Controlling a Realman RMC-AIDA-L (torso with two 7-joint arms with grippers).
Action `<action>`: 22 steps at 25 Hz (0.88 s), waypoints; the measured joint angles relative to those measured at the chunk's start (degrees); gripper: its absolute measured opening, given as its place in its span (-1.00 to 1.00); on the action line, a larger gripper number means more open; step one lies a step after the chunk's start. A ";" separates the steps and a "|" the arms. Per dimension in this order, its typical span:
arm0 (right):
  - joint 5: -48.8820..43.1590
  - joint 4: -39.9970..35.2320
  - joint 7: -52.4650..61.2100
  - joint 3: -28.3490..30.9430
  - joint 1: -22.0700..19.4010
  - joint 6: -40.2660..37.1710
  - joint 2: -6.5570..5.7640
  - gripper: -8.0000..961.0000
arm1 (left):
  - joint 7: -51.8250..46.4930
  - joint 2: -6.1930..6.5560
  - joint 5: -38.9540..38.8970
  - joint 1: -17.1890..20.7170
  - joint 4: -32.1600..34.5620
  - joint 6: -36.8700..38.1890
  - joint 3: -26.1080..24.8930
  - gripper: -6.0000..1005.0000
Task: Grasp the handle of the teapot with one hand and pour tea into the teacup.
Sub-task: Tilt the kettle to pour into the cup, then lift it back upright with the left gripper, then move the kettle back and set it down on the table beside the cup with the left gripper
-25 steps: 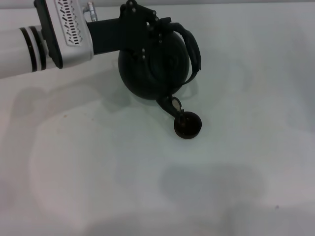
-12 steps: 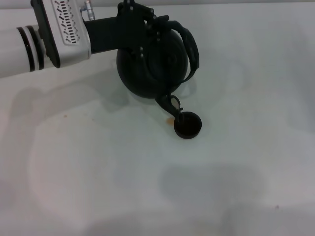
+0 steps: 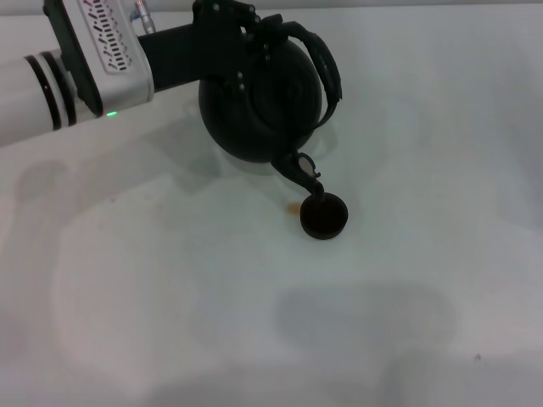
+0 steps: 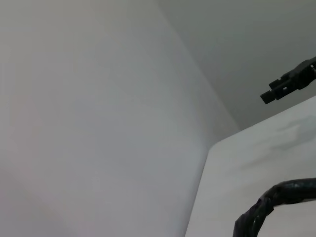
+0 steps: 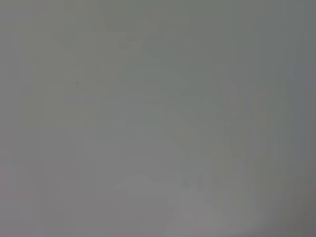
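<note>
Gripping handle (image 3: 327,72), left end effector (image 3: 259,38) tips teapot (image 3: 263,102) over teacup (image 3: 323,215).

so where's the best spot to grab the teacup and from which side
Judging by its shape, pinch the teacup across its rim from above: it is handleless, round and open-topped. Come from its near right side, since the teapot spout overhangs the far left edge.

Open table (image 3: 170,297) all round; only teapot (image 3: 254,102) and teacup (image 3: 323,215), seemingly touching.

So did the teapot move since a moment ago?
Yes. The teapot, held at its handle by the left gripper, has shifted slightly up and left in the head view, while the teacup stayed put under the spout.
</note>
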 joint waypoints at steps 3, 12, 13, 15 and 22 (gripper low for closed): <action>0.00 0.00 0.00 0.00 0.00 -0.03 0.01 0.75 | 0.01 -0.59 -0.07 0.52 0.03 0.15 -0.03 -0.76; -0.01 0.00 0.00 0.00 0.01 -0.08 -0.02 0.75 | 0.06 -3.46 -0.85 4.52 0.73 1.12 -3.87 -0.76; -0.03 0.00 0.00 0.00 0.00 -0.09 -0.05 0.75 | 0.06 -3.62 -1.10 5.18 0.88 1.54 -4.62 -0.76; -0.13 0.00 0.00 0.00 0.01 -0.12 -0.07 0.75 | 0.06 -3.93 -3.43 6.65 0.94 2.73 -5.54 -0.76; -0.07 -0.44 0.00 0.00 0.19 -0.25 -0.12 0.75 | 2.76 -4.44 -20.60 12.76 0.29 5.70 -4.68 -0.76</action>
